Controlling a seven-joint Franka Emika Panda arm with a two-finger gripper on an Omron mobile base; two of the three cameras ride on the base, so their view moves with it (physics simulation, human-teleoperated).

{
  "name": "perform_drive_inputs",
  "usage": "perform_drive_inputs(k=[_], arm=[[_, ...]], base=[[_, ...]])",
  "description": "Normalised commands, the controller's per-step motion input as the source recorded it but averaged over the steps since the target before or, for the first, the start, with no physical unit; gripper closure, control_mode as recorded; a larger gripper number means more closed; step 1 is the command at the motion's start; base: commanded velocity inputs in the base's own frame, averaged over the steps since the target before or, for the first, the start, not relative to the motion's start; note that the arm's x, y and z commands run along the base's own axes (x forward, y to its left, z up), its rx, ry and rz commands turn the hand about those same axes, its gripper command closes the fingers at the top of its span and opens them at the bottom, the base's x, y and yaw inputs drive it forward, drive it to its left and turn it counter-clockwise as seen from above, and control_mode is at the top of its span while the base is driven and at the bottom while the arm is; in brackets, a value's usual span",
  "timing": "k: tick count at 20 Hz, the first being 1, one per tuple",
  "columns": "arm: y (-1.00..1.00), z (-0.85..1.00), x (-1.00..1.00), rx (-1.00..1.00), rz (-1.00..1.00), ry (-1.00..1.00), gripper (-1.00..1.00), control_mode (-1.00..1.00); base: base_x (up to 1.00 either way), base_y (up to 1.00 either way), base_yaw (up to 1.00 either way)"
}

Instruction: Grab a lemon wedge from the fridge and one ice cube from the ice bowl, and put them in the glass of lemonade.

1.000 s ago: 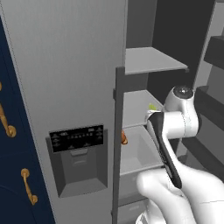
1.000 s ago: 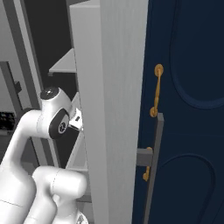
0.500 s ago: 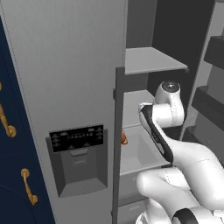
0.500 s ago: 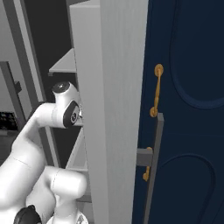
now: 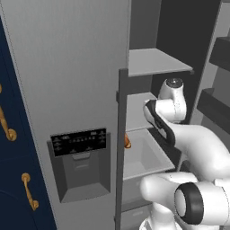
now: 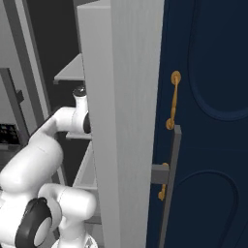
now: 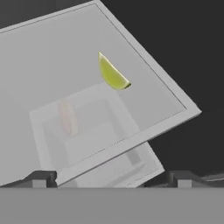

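Note:
The fridge stands with its right door swung open, and my arm reaches into the compartment at middle-shelf height. In the hand view a yellow-green lemon wedge lies on a clear glass shelf, toward its far right corner. My gripper is open with nothing between its widely spaced tips, some way short of the wedge and past the shelf's front edge. The right base view shows the fridge as a grey slab hiding the hand. The ice bowl and the glass of lemonade are out of view.
Under the glass shelf sits a white drawer holding an orange item, seen pale through the shelf. Another shelf hangs above the arm. Door racks stand on the right. Navy cabinets with gold handles flank the fridge.
The arm has swung up and leftward, deeper into the fridge compartment, and its wrist now covers the spot where the wedge showed. The gripper stayed open.

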Motion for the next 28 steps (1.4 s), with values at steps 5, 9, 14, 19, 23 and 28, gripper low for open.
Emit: perform_drive_inputs(k=[5, 9, 14, 19, 23, 28], arm=[[-0.19, -0.51, 0.2, -0.01, 0.0, -0.14, -1.0, -1.0], [-0.08, -0.18, 0.41, 0.0, 0.0, -0.02, -1.0, -1.0], [-0.02, 0.0, 0.48, 0.0, 0.03, 0.0, -1.0, -1.0], [-0.07, 0.0, 0.36, -0.04, 0.1, 0.01, -1.0, -1.0], [-0.21, 0.0, 0.34, -0.01, 0.1, 0.0, -1.0, -1.0], [-0.11, 0.0, 0.29, -0.09, 0.0, 0.0, -1.0, -1.0]], base=[[0.0, 0.0, 0.0], [0.0, 0.0, 0.0], [0.0, 0.0, 0.0], [0.0, 0.0, 0.0], [0.0, 0.0, 0.0], [0.0, 0.0, 0.0]])
